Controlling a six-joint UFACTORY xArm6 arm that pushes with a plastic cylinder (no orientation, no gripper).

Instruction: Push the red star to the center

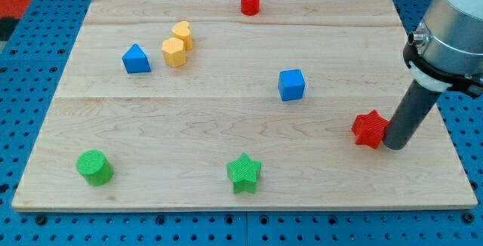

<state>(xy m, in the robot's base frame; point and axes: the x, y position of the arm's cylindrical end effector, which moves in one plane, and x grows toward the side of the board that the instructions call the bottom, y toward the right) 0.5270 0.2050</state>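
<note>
Nearest me, a green star block (244, 173) sits at the wooden bench's (226, 125) bottom edge. Rightward, a blue cube (291, 84) stands mid-bench. Further right, the red star block (370, 129) touches my tip (392, 145), which presses its right side. No jaws exist here.

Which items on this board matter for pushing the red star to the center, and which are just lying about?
Part of the job:
- red star, near the view's right edge
- my tip, against the star's right side

Lying about:
- red cylinder
- blue cube
- blue triangular block
- two yellow blocks
- green star
- green cylinder
</note>
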